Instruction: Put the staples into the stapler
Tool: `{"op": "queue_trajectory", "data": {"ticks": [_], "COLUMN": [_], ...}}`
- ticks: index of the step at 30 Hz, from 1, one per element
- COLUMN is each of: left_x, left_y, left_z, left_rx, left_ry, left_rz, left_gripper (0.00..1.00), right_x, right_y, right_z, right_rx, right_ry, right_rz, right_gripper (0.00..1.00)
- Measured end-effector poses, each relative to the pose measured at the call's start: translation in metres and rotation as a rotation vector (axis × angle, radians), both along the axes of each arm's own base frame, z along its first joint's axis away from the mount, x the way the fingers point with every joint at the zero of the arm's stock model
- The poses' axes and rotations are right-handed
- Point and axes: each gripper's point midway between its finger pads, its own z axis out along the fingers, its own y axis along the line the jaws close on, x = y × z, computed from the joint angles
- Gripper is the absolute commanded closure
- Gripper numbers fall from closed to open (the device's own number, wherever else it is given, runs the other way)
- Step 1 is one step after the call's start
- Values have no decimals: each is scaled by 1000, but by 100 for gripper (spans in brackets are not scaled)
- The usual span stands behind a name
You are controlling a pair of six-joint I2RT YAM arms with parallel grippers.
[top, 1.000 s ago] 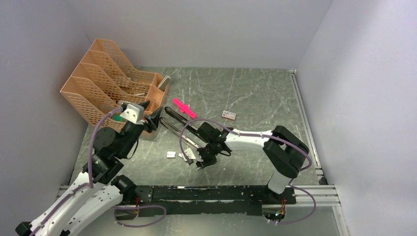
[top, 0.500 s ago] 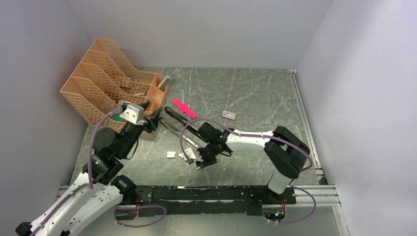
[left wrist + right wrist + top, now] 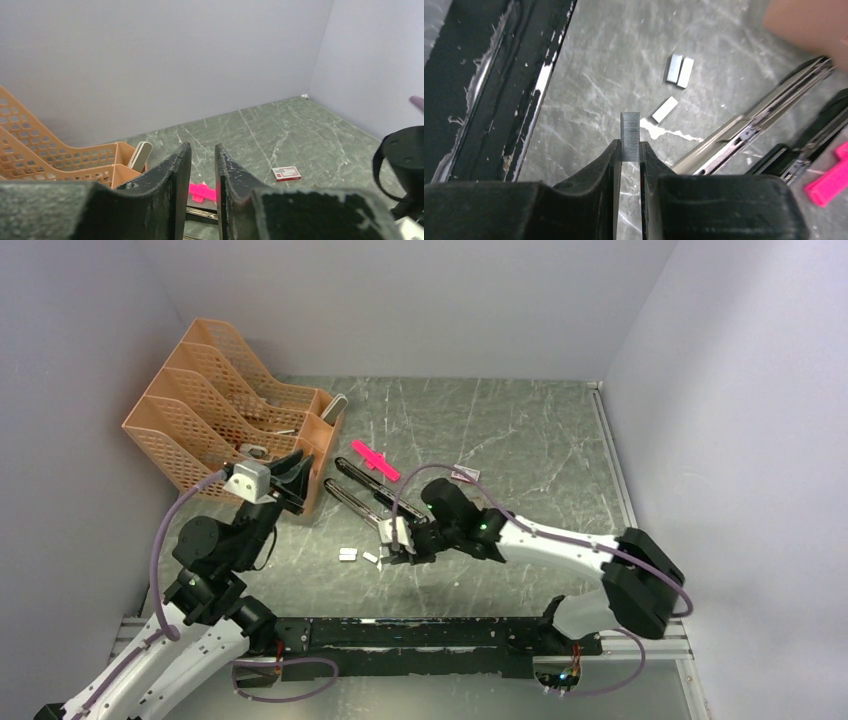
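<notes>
Green marbled table (image 3: 520, 430), walled on three sides, seen from above and from both wrists.

Orange mesh file organizer (image 3: 215, 410): stands at the far left of the table.

Left hand (image 3: 297, 468): raised just in front of the organizer's near end. In the left wrist view its fingers (image 3: 175, 170) stand a narrow gap apart, with nothing between them.

Right hand (image 3: 388, 552): low over the table near its middle, just beside the near end of the stapler. It is closed on a staple strip.

Stapler (image 3: 362, 502): black, lying hinged open on the table between the two hands. Its silver rail (image 3: 744, 132) is exposed and runs diagonally, the far end near the organizer.

Pink plastic piece (image 3: 375, 461): lies flat just beyond the stapler.

White box with red print (image 3: 464, 473): lies flat, right of the pink piece and apart from the stapler.

Staple strip (image 3: 630, 128): pinched between the right fingertips, projecting past them.

Loose staple strips (image 3: 348, 554): a pair lies side by side on the table left of the right hand. A single strip (image 3: 664, 109) lies between the pair and the hand.
</notes>
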Motion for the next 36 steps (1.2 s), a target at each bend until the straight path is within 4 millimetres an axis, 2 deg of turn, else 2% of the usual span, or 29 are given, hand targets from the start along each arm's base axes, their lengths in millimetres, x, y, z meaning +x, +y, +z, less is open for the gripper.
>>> {"op": "queue_trajectory", "data": {"ticks": [3,7,12,14,20,26,36], "left_x": [-7,-28,-68,-84,-116,-133,-135], "left_y": [-4,-26,-63,-76,-102,-112,-119], "left_z": [3,12,26,27,22,19,12], "left_rx": [-15,4,61,87,126,124,87], "left_ry": [-27,-106,-237,-280,-339,-350,-320], "left_rz": [-41,-207,-491,-601,-861,-1001,-1063], "left_gripper": [63,54,44,37,37,37,39], "right_x": [-3,-3,-2,-3,-8,-14,-25], "right_y": [0,2,11,12,7,-2,-9], "right_z": [23,62,113,134,188,216,235], "right_rx": [123,338,598,703,943,1037,1075], "right_ry": [-24,-39,-15,1,-10,-63,-177], "right_rz": [-30,-82,-125,-136,-122,-98,-58], "right_gripper": [100,100,100,100,100,100,100]}}
